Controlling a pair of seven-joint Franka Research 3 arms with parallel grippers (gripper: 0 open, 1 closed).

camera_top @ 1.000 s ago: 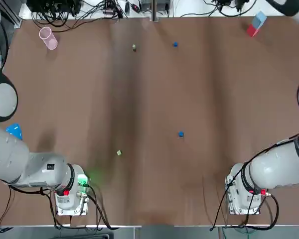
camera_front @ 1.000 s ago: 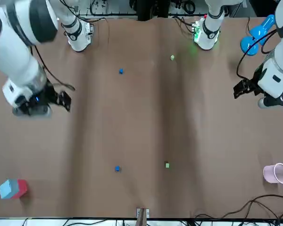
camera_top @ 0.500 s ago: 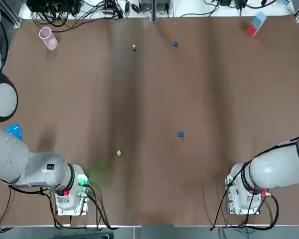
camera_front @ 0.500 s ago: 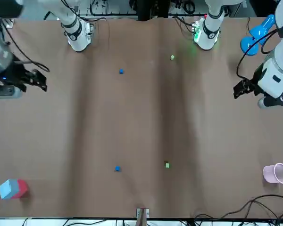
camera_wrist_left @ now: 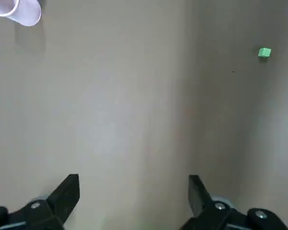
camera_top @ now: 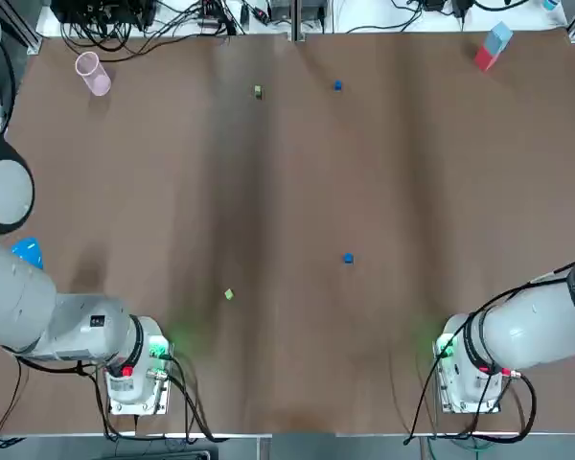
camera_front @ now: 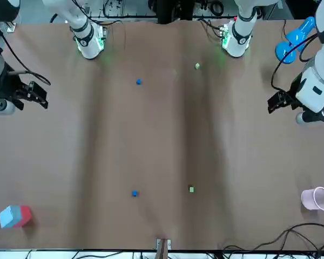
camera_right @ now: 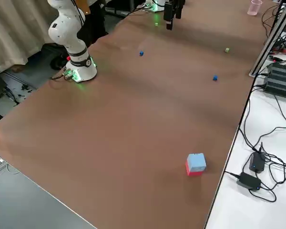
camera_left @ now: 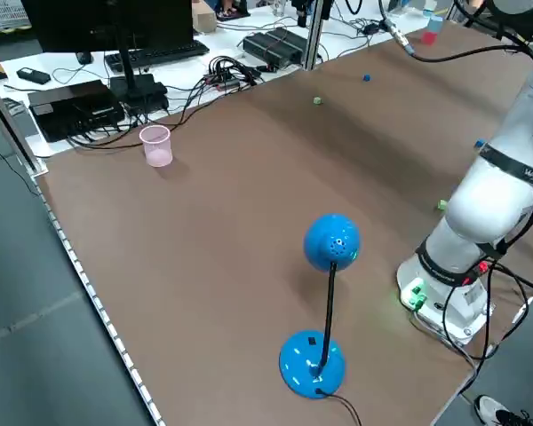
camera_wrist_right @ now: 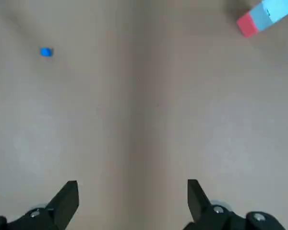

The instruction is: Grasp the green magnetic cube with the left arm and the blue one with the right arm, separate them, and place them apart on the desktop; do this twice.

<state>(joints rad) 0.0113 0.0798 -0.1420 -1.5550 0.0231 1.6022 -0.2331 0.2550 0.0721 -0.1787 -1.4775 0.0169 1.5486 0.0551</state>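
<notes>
Four small cubes lie singly on the brown table. One green cube (camera_top: 229, 294) and one blue cube (camera_top: 348, 258) sit near the arms' bases. A second green cube (camera_top: 258, 92) (camera_wrist_left: 264, 52) and a second blue cube (camera_top: 337, 85) (camera_wrist_right: 46, 51) lie near the far edge. The left gripper (camera_front: 275, 101) (camera_wrist_left: 133, 191) hovers open over the table's left side, holding nothing. My right gripper (camera_front: 35, 94) (camera_wrist_right: 133, 194) hangs open over the right side, also with nothing between its fingers. Both are well away from all the cubes.
A pink cup (camera_top: 91, 72) lies at the far left corner. A red-and-blue block (camera_top: 492, 46) stands at the far right corner. A blue desk lamp (camera_left: 324, 311) stands at the left edge near the left arm's base. Cables run behind the far edge.
The right arm has swung outward toward the table's right edge with its gripper empty. The left arm and the four cubes have not moved.
</notes>
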